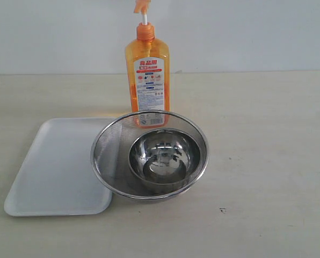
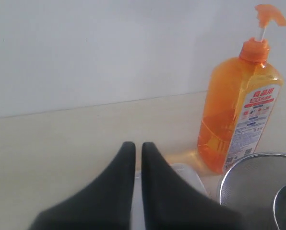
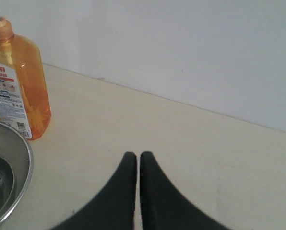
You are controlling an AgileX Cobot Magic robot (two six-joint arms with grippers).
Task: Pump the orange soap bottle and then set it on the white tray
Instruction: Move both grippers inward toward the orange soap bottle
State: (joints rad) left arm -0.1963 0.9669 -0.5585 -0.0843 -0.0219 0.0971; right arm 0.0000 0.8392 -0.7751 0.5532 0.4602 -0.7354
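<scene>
Centrally, the orange soap bottle is seen standing upright on a pale table, close to a plain white wall. Its orange pump head is raised on a white stem, and its white label with red and blue print is turned toward the exterior camera. A round steel mesh strainer bowl is set directly in front of the bottle, and a smaller polished steel bowl is nested inside it. The white tray is laid flat on the table to the left of the strainer, with its right edge tucked under the strainer's rim. The bottle is not on the tray; it is placed behind the tray's far right corner.

Only a small dark piece of the left arm is shown in the exterior view, at its left edge. In the left wrist view, the left gripper is shown with its two black fingers drawn together, only a thin slit between them, and nothing is held. The bottle is seen ahead of these fingertips and off to one side, well apart from them. In the right wrist view, the right gripper is likewise shown pressed closed and empty, above bare table. From it, the bottle is seen ahead and off to the other side, well apart, with the strainer's rim just beside its base.
</scene>
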